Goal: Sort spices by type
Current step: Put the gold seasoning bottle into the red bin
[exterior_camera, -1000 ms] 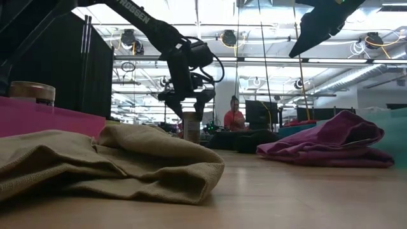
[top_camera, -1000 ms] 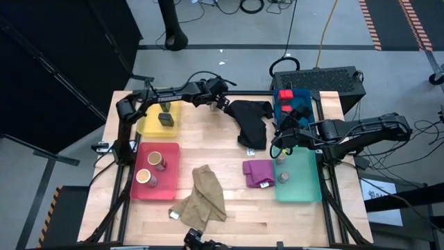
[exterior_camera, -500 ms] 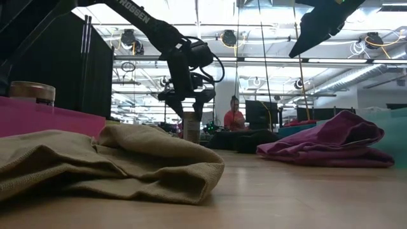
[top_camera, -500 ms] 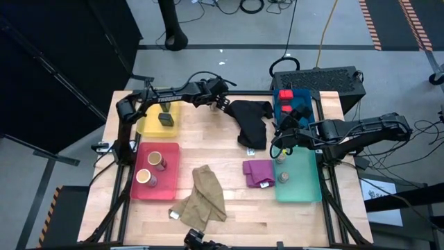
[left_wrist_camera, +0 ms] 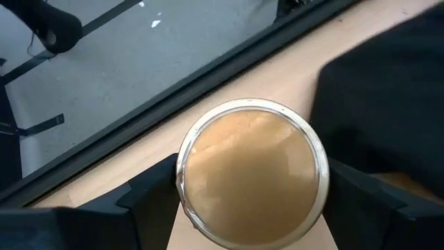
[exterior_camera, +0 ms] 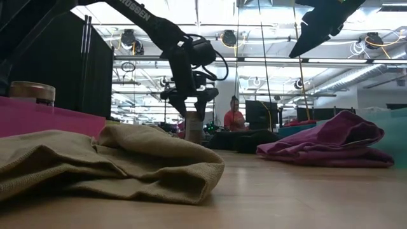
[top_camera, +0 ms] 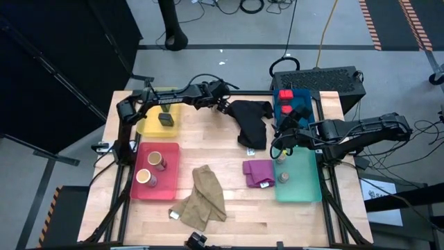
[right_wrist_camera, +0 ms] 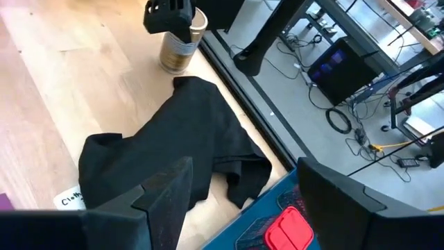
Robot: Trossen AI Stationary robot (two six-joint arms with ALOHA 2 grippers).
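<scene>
My left gripper (top_camera: pixel 223 104) is at the table's far edge, beside the black cloth (top_camera: pixel 251 121). It has closed, pointing down, on a tan flat-topped cylinder (left_wrist_camera: pixel 250 173) that stands upright on the wood; one finger is on each side of the rim. The low view shows the fingers around the cylinder's top (exterior_camera: pixel 193 121). My right gripper (top_camera: pixel 279 143) is open and empty, above the far end of the teal tray (top_camera: pixel 305 182). Two more tan cylinders (top_camera: pixel 156 161) stand in the red tray (top_camera: pixel 170 187).
Dark grey blocks (top_camera: pixel 165 118) lie in the yellow tray (top_camera: pixel 147 126). Red boxes (top_camera: pixel 284 94) sit in the blue tray (top_camera: pixel 281 111), and grey jars (top_camera: pixel 284 178) in the teal tray. A purple cloth (top_camera: pixel 258 172) and a khaki cloth (top_camera: pixel 205 196) lie on the near half of the table.
My left gripper has shifted slightly toward the black cloth, and its fingers have closed around the tan cylinder's top. The cylinder has stayed in place.
</scene>
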